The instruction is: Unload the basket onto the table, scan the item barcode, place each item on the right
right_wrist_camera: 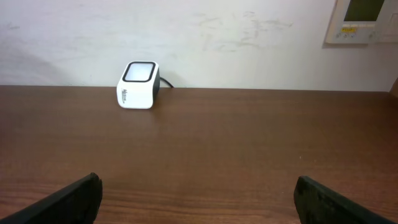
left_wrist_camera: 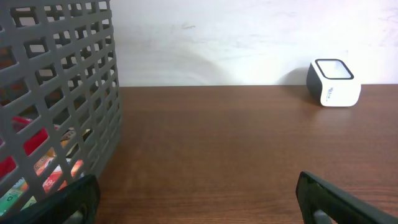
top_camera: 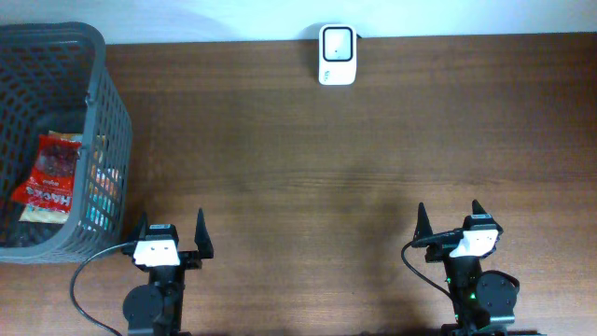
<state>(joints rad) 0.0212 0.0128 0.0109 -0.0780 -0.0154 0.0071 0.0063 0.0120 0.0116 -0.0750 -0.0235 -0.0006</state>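
A packet lies in the basket, left of the scanner.

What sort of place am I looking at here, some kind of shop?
Probably a mock shop checkout set up for testing, not a real store: a white barcode scanner stands at the far edge of a wooden table, and a grey shopping basket holds packaged snacks.

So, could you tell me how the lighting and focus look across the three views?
Overhead: even light, a faint sheen on the table, the scanner sharp. Left wrist: the basket close and slightly soft, the left fingers dark and blurred. Right wrist: the scanner's top face bright, the right fingers blurred too.
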